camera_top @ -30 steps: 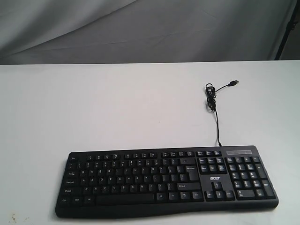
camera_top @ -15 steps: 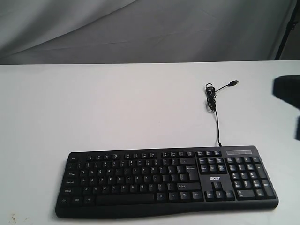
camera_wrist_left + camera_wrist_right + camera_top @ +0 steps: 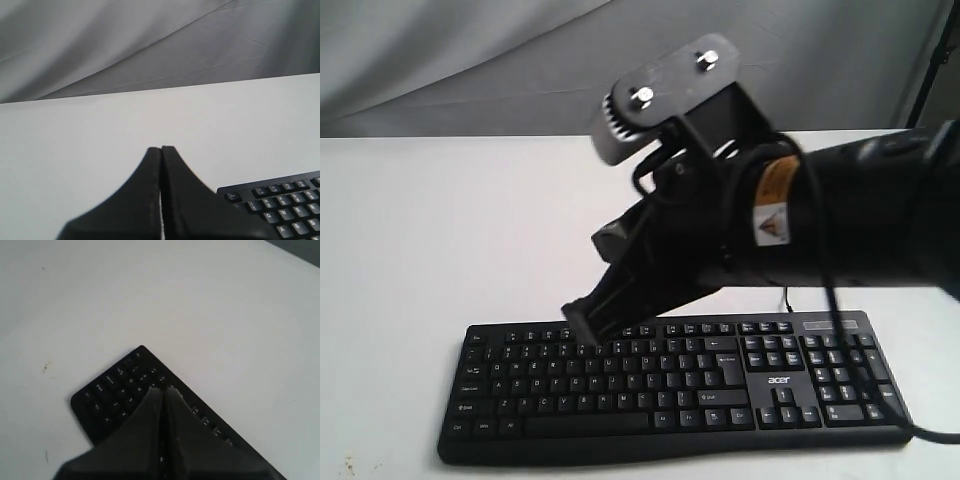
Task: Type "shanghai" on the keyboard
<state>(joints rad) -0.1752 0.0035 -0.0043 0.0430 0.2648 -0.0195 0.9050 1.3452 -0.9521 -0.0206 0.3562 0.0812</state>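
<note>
**Both pincers shut, right one over the keyboard's upper-left keys**

Exterior view, left to right:
- White table [image 3: 440,230] fills the frame below the grey cloth backdrop [image 3: 470,60].
- Wide black plastic keyboard [image 3: 720,395] with white legends lies flat along the bottom of the frame. Its left end is at lower left and its number pad at lower right.
- Right pincer [image 3: 582,325]: black fingers pressed together with no gap, holding nothing. The tip is left of centre, over the keyboard's top rows. Can't tell if it touches a key.
- Grey metal plate [image 3: 665,90] with two bolts sits on the wrist at upper centre.
- Yellow-and-white warning label [image 3: 770,205] is right of centre.
- Small white "acer" logo [image 3: 778,380] is just left of the number pad.
- Bulky black arm [image 3: 860,215] runs off the right edge.

Left wrist view:
- Left pincer [image 3: 161,149] is at bottom centre, fingers tight together with nothing between them, and table behind it.
- A keyboard [image 3: 280,205] corner shows at lower right, apart from the tip.

Right wrist view:
- The keyboard [image 3: 115,390] runs diagonally from centre-left to lower right.
- Right pincer [image 3: 162,390] is at bottom centre, closed, with its tip over the keys.
</note>
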